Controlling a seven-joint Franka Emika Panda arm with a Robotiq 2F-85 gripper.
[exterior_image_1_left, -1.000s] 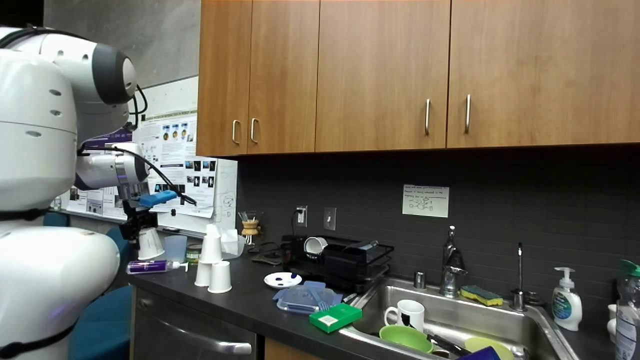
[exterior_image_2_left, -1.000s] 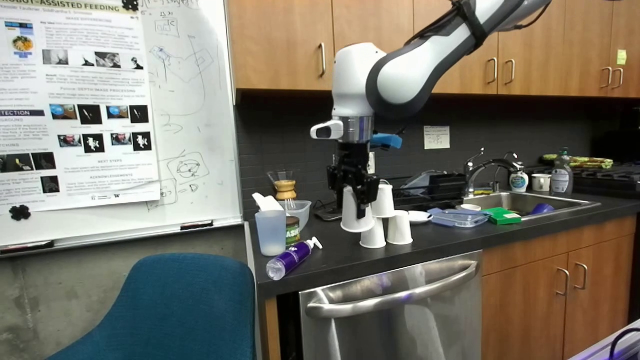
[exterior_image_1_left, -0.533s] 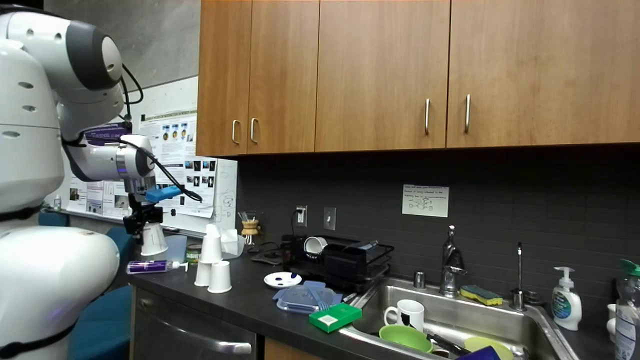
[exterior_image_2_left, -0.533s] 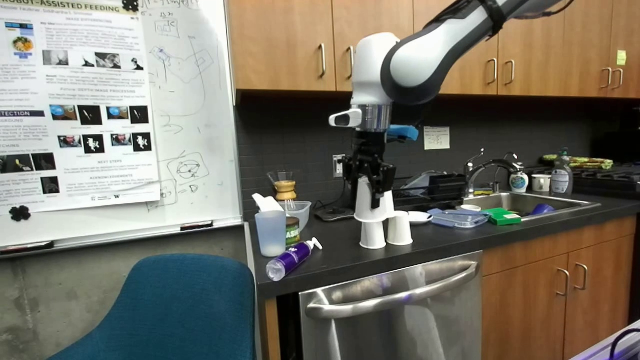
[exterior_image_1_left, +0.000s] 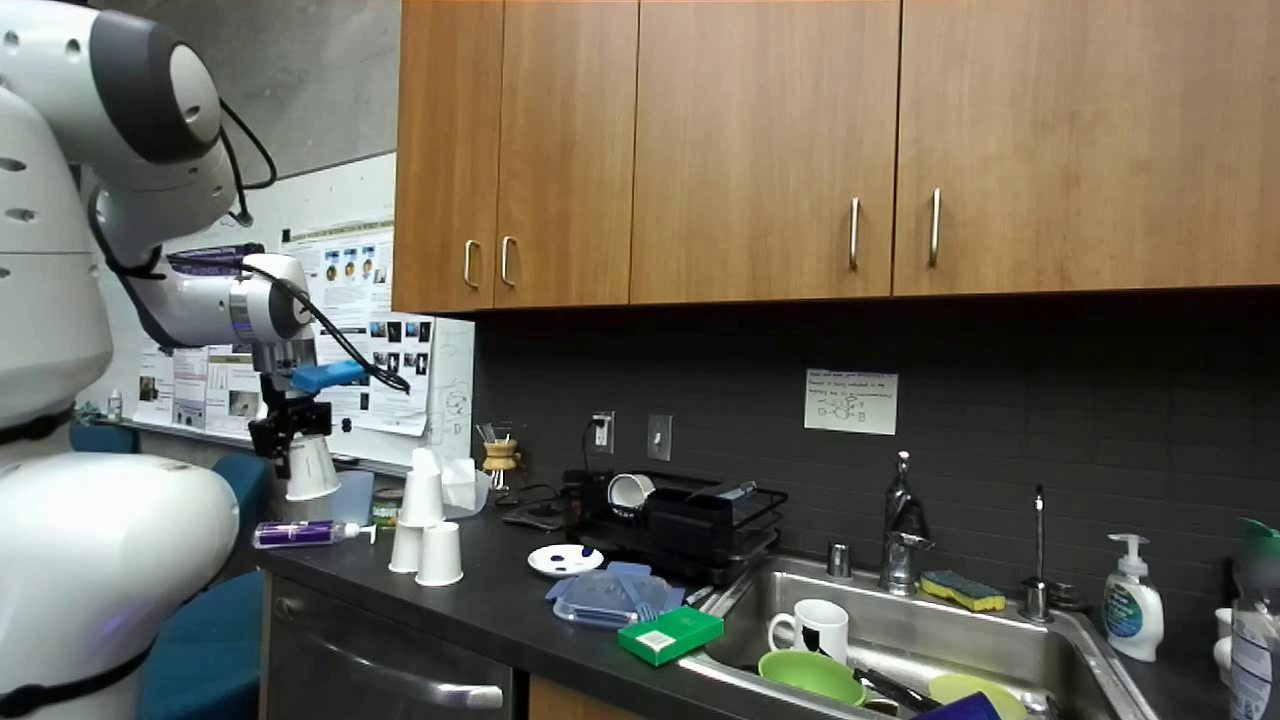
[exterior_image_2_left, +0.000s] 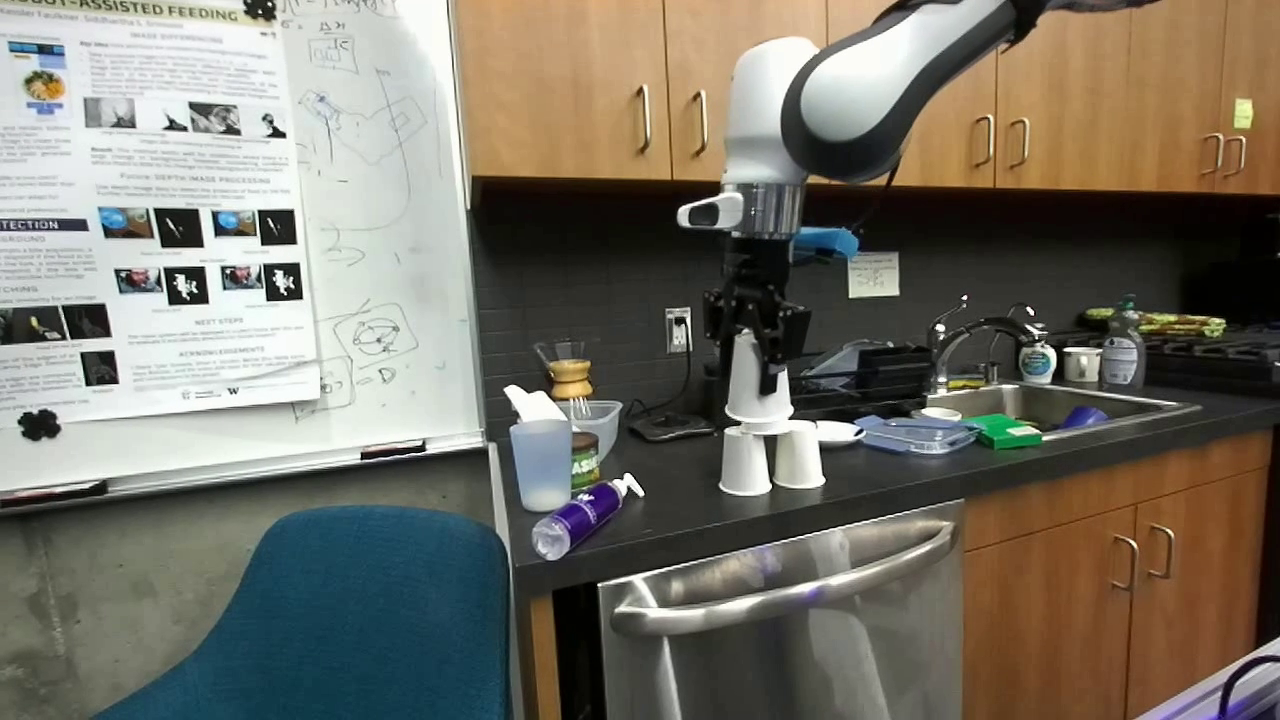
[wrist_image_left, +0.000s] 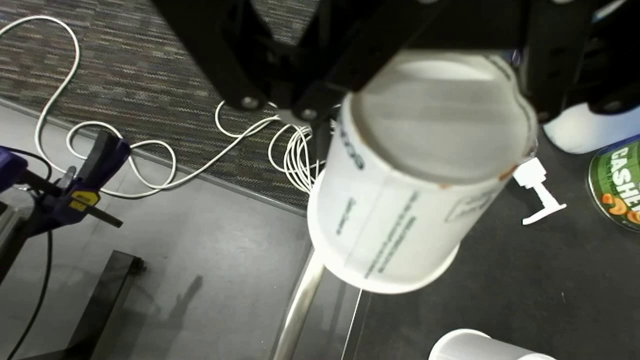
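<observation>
Gripper (exterior_image_2_left: 748, 372) clamped on an upturned white cup (wrist_image_left: 395, 220), near a three-cup stack (exterior_image_1_left: 422, 515)

The fingers (exterior_image_2_left: 774, 375) grip opposite sides of the white cup and hold it off the dark counter (exterior_image_1_left: 500, 575), its wide rim pointing down. In the wrist view the cup fills the middle and upper right, its closed base turned to view, dark print along its side.

In an exterior view the cup (exterior_image_1_left: 312, 472) hangs at the left of the frame, above a purple pump bottle (exterior_image_1_left: 300, 533) lying on its side, with a gap between cup and stack. In an exterior view the cup (exterior_image_2_left: 757, 395) is near the centre and hides most of the top cup (exterior_image_1_left: 422, 490); the two base cups (exterior_image_2_left: 800, 458) stand upside down, side by side, just below.

A bluish tumbler (exterior_image_2_left: 542, 465) stands left of centre, beside a cashew can (wrist_image_left: 620, 180) that shows at the right edge of the wrist view. At lower right in an exterior view, the steel sink (exterior_image_1_left: 920, 640) holds a white mug (exterior_image_1_left: 824, 630) and a green bowl (exterior_image_1_left: 812, 677); a green box (exterior_image_1_left: 672, 635) lies at its left edge. A blue chair (exterior_image_2_left: 360, 610) fills the lower left in an exterior view.
</observation>
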